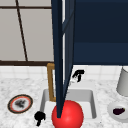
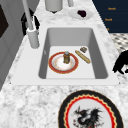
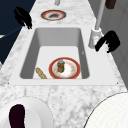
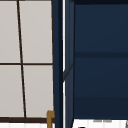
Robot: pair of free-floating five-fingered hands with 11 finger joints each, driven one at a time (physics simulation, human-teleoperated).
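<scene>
My left hand (image 1: 39, 117) hovers at the sink's front left corner, fingers relaxed and hanging down, holding nothing; it also appears as the left hand (image 3: 23, 16) and the left hand (image 2: 122, 62). My right hand (image 1: 78, 74) floats behind the sink (image 1: 92, 100), by the back wall. In the right side view the right hand (image 3: 108, 41) reaches its curled fingers toward the faucet base (image 3: 95, 37), and I cannot tell whether they touch. In the basin lie a red-rimmed plate (image 2: 58, 66) with a small jar (image 2: 66, 57) on it, a bread stick (image 2: 82, 56) and a small brown piece (image 2: 83, 49).
An open dark blue cabinet door (image 1: 61, 57) hangs over the sink's middle, the cabinet (image 1: 100, 32) to its right. A dragon-patterned plate (image 1: 20, 103) lies on the left counter. On the right stand a grey canister (image 1: 123, 82) and a bowl (image 1: 111, 106) holding something dark.
</scene>
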